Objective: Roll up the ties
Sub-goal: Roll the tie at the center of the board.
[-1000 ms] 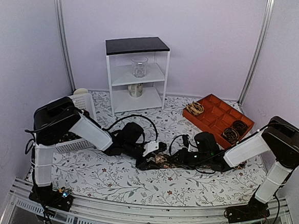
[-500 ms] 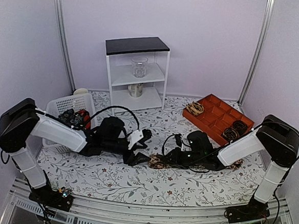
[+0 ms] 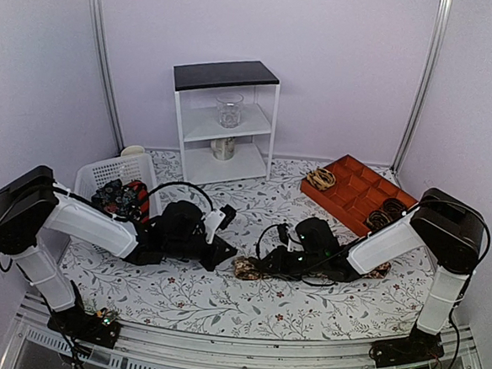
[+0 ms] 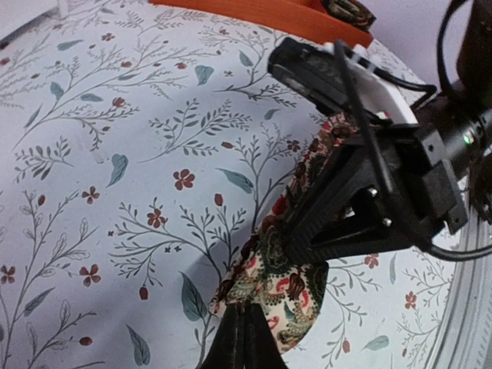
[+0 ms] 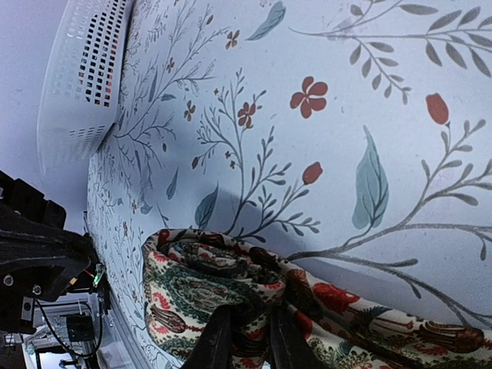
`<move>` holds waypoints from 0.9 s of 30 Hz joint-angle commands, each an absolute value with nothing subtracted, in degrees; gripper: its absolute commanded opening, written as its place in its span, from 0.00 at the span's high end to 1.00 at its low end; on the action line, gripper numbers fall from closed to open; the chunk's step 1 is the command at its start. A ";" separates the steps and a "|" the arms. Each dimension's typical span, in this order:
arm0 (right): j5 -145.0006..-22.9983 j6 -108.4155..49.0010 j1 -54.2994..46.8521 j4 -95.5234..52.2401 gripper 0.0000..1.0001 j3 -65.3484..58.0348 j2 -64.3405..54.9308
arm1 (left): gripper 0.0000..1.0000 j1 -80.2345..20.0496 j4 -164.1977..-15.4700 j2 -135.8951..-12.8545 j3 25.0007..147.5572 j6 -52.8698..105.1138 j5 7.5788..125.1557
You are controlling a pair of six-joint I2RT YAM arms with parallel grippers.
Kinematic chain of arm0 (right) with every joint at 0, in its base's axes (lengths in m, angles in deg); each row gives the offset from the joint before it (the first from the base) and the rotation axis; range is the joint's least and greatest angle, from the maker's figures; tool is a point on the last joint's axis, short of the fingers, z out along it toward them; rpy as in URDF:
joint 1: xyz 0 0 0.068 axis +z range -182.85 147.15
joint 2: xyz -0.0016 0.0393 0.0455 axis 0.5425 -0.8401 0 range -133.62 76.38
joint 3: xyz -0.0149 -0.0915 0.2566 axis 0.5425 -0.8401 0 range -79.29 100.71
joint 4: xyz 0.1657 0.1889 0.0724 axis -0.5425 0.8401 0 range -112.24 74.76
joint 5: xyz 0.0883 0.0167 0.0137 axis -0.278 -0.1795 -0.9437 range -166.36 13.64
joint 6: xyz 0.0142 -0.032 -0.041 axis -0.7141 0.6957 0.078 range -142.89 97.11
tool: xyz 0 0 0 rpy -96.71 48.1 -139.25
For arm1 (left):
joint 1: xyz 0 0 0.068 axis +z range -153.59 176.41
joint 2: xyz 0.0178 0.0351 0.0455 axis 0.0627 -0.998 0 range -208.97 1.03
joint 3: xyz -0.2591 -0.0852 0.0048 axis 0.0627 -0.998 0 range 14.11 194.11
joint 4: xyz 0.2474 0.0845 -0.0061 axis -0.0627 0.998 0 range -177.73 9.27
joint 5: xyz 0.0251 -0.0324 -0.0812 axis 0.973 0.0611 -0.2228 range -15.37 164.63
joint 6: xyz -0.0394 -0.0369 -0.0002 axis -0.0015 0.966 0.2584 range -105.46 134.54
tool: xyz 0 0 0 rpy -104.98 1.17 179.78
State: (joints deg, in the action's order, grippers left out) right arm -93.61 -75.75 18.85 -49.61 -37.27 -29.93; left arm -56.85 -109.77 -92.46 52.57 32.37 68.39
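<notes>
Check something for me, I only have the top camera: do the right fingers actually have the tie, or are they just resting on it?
Observer: The right wrist camera shows the tie bunched between the right fingers, which are still part open.
Operator: And the left side?
Observer: The left wrist camera shows the left fingers shut, tips clear of the tie's edge; they pinch no fabric.
Operator: Any roll formed?
Observer: Up close, the tie's end is folded over itself in a few loose layers, lying on the floral table cover.
</notes>
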 commanded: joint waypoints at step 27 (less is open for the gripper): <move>-88.49 -73.41 19.08 -45.96 0.82 -39.84 -26.17 | 1.00 -60.84 -117.40 -102.02 51.50 52.60 69.36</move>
State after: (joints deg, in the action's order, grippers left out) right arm -90.62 -74.99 18.85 -48.96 -38.74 -28.68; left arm -60.76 -117.64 -102.23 49.55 54.90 68.06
